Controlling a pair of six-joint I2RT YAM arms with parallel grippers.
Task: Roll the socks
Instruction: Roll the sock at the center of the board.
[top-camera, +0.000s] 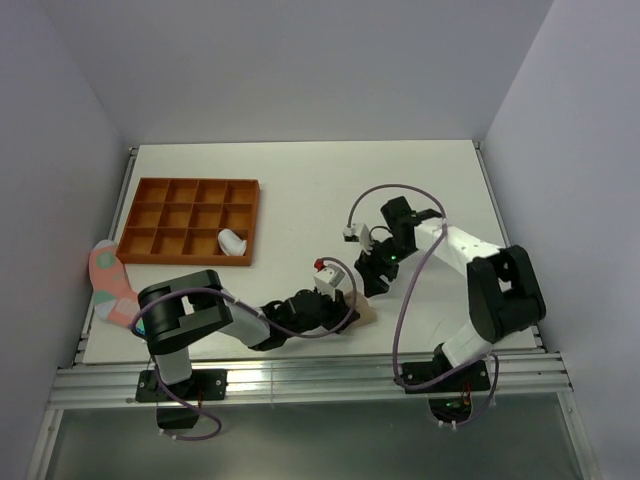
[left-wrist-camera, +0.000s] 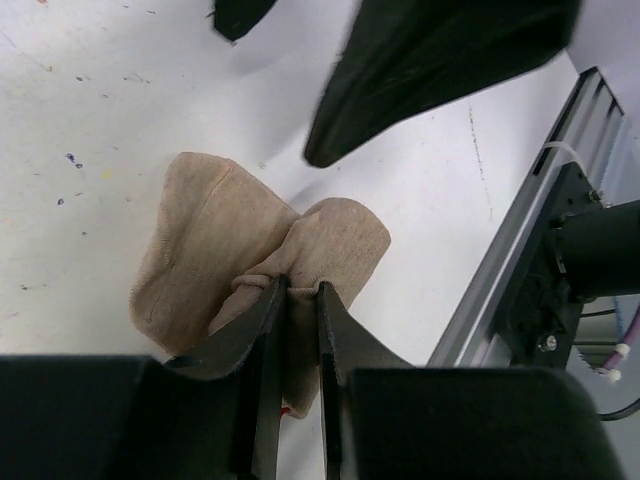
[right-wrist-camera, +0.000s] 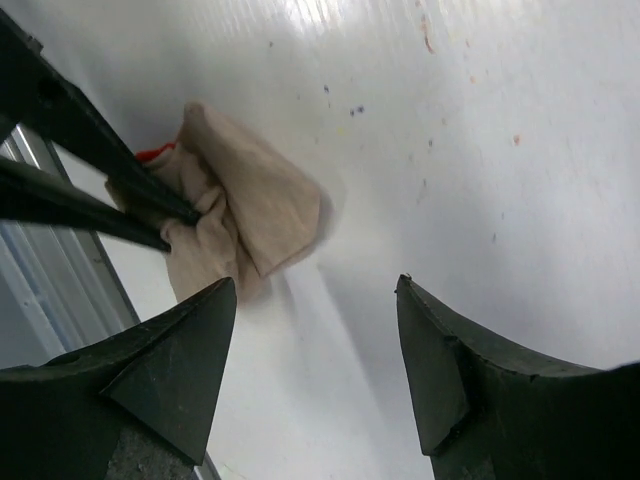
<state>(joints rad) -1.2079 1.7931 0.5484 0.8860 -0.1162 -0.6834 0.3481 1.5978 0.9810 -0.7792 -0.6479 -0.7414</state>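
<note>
Orange tray (top-camera: 200, 181) w/ 12 compartments, 4 x 3, lies flat on the white table (top-camera: 330, 190), left-rear area, near the left edge. Pale grey walls (top-camera: 300, 70) on 3 sides. Aluminium rail (top-camera: 320, 381) runs along table's near edge. Small dark & orange specks (right-wrist-camera: 357, 110) dot the tabletop in both wrist views

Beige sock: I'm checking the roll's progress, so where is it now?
In the top view the beige sock lies near the middle of the table's front edge, pinched in the left gripper, with the open right gripper just beyond it.
</note>
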